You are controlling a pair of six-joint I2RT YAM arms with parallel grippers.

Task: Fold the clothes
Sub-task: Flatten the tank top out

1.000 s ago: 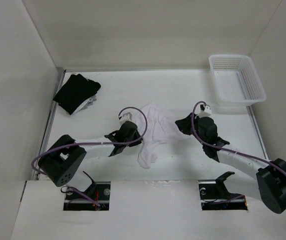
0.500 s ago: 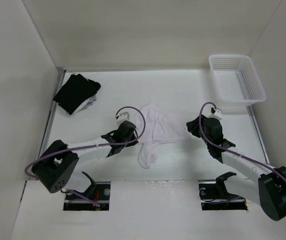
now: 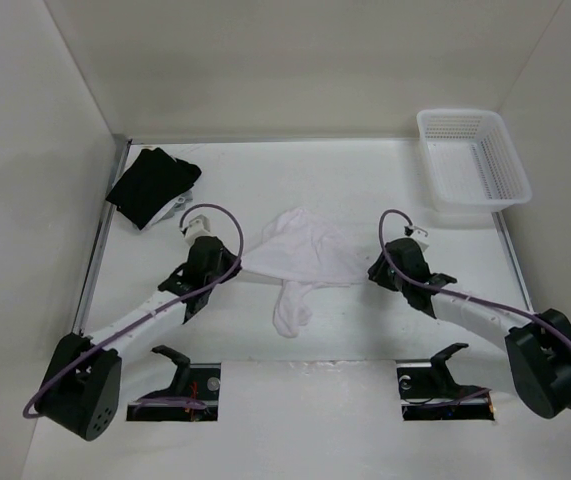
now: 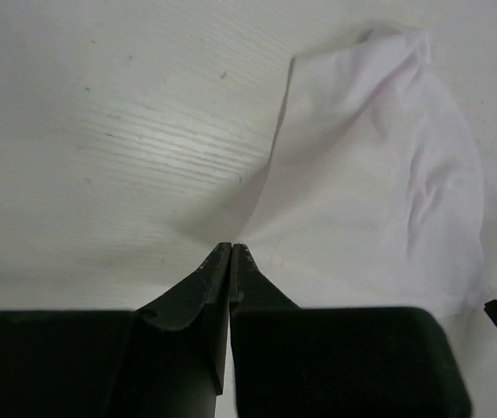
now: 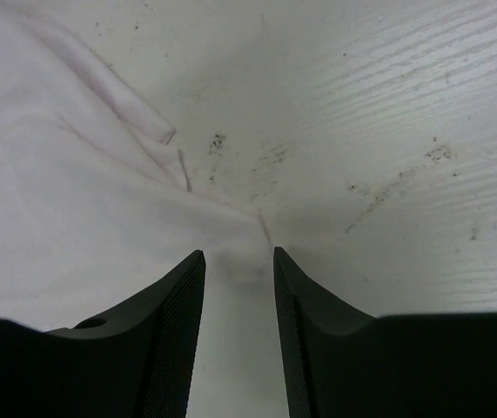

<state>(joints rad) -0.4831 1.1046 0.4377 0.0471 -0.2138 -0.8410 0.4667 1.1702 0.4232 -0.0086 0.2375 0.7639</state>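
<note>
So the clothes, really one limp white shirt-type thing, sit mid-table and pulled out into a strip whose long axis runs left-right between the two arms. The left gripper is clamped fully shut on the left end. In its wrist view the left gripper has the clothes drawn to a point right at the tips and fanning away to the right, so I'd say it has a real pinch, though how much cloth is actually between the jaws is hard to see. The right gripper is at the opposite end with its jaws apart and holding nothing. From its own camera the right gripper straddles the tapered right corner of the clothes, the bulk lying off to the left. That's the relation that matters: the corner already sits in the gap, so my guess is the next thing is just closing on it. One loose lobe hangs toward the near edge off the strip's middle. The black pile far-left and the basket far-right are well apart from all this.
</note>
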